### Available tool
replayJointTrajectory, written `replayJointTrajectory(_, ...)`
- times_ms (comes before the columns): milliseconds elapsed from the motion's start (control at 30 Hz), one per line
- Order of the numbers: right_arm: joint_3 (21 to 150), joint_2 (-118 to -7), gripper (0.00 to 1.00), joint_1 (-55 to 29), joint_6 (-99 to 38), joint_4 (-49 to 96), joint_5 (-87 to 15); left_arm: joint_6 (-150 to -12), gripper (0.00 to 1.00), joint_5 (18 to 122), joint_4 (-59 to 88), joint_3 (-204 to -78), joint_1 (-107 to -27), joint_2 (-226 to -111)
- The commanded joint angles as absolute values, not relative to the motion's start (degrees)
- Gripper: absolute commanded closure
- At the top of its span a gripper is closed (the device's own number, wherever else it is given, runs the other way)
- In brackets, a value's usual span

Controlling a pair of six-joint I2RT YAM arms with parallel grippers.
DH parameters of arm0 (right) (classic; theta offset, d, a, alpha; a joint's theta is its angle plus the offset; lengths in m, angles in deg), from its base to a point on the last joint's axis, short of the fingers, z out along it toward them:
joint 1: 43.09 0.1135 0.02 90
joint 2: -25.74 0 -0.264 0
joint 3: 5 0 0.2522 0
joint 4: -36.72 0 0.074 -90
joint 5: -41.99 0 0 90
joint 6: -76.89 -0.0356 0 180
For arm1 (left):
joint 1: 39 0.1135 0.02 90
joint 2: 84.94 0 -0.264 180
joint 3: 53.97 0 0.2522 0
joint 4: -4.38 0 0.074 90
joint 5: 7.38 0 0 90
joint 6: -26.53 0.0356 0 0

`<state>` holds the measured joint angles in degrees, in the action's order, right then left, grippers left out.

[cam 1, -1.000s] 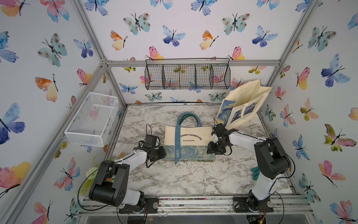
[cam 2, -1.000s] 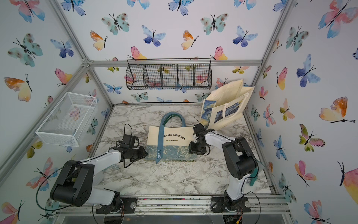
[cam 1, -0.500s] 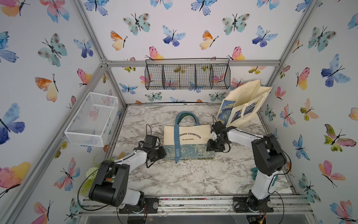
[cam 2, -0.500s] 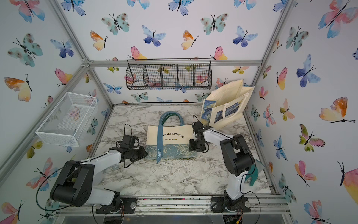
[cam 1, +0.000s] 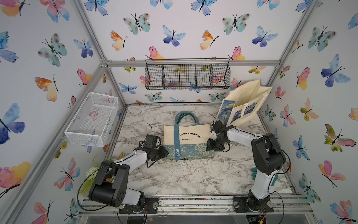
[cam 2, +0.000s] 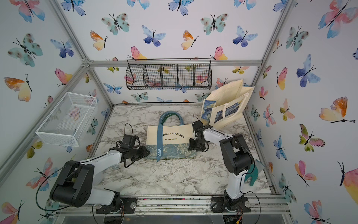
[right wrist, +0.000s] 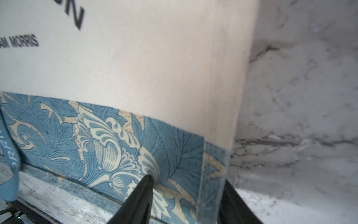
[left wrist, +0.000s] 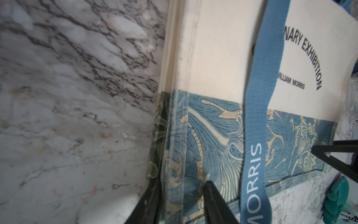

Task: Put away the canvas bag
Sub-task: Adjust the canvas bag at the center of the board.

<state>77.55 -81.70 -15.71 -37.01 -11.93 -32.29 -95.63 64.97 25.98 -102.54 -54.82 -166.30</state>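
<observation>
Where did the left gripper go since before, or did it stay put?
No, it stayed put. The left gripper is still at the canvas bag's near corner, just as far from the white wire basket on the wall.

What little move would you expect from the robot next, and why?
Probably closing the right gripper on the canvas bag's right edge. Its jaws straddle that edge with a gap, the bag lies flat on the table, and the left gripper sits astride the opposite corner, so both could then lift.
</observation>
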Motion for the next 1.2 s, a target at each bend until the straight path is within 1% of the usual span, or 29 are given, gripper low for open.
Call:
replayJointTrajectory(0,80.13,-81.95,0.45,-14.35,-35.49,-11.02,-30.59,-94.83,0.59,63.96,30.41,-102.41,-56.14,-166.57)
replayJointTrajectory(233,86.49,-77.02,0.44,-14.95,-32.31,-16.72,-39.87,-90.88,0.58,74.13,40.73,-109.80,-55.57,-161.43)
replayJointTrajectory(367,88.55,-71.02,0.35,-15.31,-30.96,-16.71,-43.27,-88.88,0.57,76.90,45.77,-115.48,-55.36,-158.17)
replayJointTrajectory(433,88.73,-68.24,0.33,-15.40,-30.73,-15.46,-45.38,-88.39,0.56,77.74,47.22,-117.78,-55.33,-157.06)
replayJointTrajectory(500,89.57,-65.83,0.32,-15.32,-30.67,-15.44,-47.72,-87.74,0.56,78.13,48.69,-120.24,-55.25,-156.33)
replayJointTrajectory(600,89.89,-63.89,0.37,-15.64,-30.67,-15.22,-49.49,-86.38,0.56,76.38,48.24,-122.57,-55.13,-155.22)
replayJointTrajectory(700,88.32,-64.89,0.45,-16.01,-31.65,-14.53,-46.72,-86.32,0.55,74.27,45.92,-122.75,-55.00,-155.44)
replayJointTrajectory(733,88.51,-66.19,0.48,-16.03,-32.33,-15.34,-45.74,-86.32,0.55,73.18,45.47,-122.94,-54.94,-155.86)
replayJointTrajectory(767,89.13,-67.43,0.54,-16.08,-32.89,-17.43,-44.57,-86.03,0.55,70.96,44.82,-123.26,-54.92,-156.57)
replayJointTrajectory(800,89.65,-67.95,0.58,-16.10,-33.22,-18.84,-44.02,-85.62,0.56,67.94,43.89,-123.67,-54.95,-157.18)
replayJointTrajectory(867,87.31,-65.31,0.59,-16.10,-33.32,-16.40,-44.01,-85.53,0.56,63.11,41.32,-124.29,-54.98,-157.79)
replayJointTrajectory(967,81.79,-58.33,0.55,-16.28,-32.80,-8.52,-45.42,-87.17,0.53,58.42,34.62,-123.99,-55.11,-158.16)
replayJointTrajectory(1000,81.30,-57.63,0.55,-16.45,-32.84,-7.91,-45.61,-87.76,0.53,57.60,33.21,-124.11,-55.09,-158.65)
replayJointTrajectory(1100,82.58,-61.58,0.56,-16.54,-32.88,-12.45,-45.38,-88.38,0.53,55.93,33.25,-126.66,-55.09,-161.83)
replayJointTrajectory(1167,80.82,-65.49,0.58,-16.54,-33.27,-14.59,-44.21,-88.26,0.54,55.46,34.59,-128.47,-55.09,-163.87)
